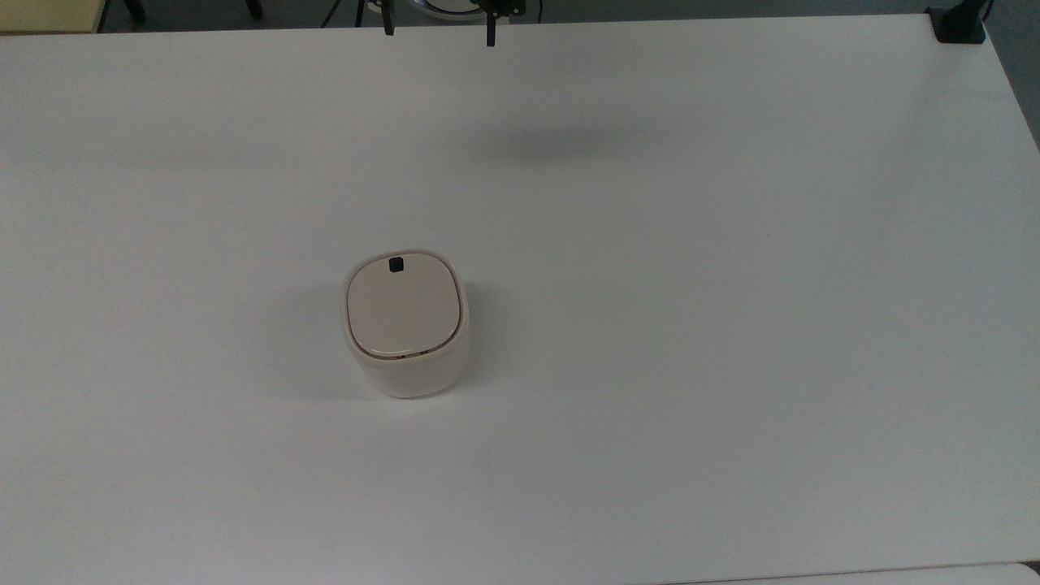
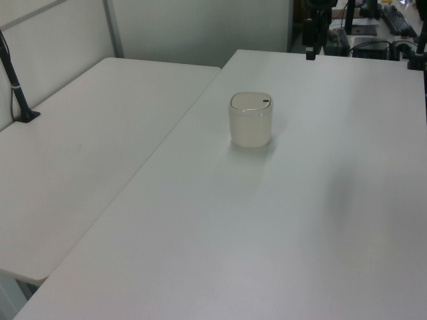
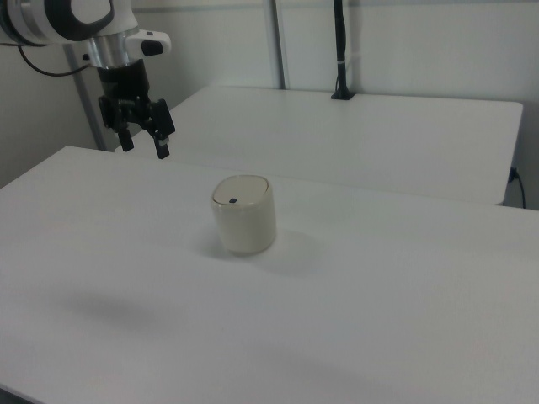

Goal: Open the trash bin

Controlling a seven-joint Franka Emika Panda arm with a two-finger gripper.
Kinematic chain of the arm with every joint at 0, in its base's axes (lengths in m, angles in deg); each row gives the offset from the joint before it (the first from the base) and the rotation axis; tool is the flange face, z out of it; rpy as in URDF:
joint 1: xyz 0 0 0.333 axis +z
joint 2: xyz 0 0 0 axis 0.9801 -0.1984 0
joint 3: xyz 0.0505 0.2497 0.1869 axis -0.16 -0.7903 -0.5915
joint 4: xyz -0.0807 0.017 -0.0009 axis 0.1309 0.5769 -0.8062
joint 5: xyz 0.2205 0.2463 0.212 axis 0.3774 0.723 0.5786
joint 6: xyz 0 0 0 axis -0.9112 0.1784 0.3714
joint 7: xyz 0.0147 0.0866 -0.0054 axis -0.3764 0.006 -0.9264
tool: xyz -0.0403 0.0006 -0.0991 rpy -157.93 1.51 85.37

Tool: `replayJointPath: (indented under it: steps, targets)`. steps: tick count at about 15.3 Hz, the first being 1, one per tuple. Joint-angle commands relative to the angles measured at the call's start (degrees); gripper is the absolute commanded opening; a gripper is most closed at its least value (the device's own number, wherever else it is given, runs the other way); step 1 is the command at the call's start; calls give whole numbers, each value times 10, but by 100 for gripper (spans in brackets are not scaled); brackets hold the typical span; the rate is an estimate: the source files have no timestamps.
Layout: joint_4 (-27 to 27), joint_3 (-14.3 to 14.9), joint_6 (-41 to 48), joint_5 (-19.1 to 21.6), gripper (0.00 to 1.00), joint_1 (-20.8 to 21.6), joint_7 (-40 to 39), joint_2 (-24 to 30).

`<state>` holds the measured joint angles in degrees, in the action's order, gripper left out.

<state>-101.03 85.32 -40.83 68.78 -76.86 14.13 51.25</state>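
Note:
The trash bin (image 1: 404, 341) stands upright on the white table (image 1: 731, 325), slightly to the top view's left of centre. It is cream-white, and its flat beige lid (image 1: 404, 310) lies shut. A small black button (image 1: 396, 264) sits at the lid's far edge. The bin also shows in the left view (image 2: 251, 123) and in the right view (image 3: 244, 217). My gripper (image 3: 144, 143) hangs open in the air to the right view's left of the bin, well above the table, with nothing between its fingers. In the top view the gripper (image 1: 439, 32) is at the table's far edge.
A second white table (image 2: 87, 147) adjoins on the left view's left, with a black clamped post (image 2: 17, 87) on it. Another black clamp (image 1: 959, 24) sits at the top view's far right corner. The table edge runs along the top view's far side.

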Motion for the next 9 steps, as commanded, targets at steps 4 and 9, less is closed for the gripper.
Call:
replayJointPath:
  steps: [4,9]
  targets:
    - [-14,4,-6,11,100,-1,-40,12]
    - [-14,4,-7,10,95,-1,-40,12]
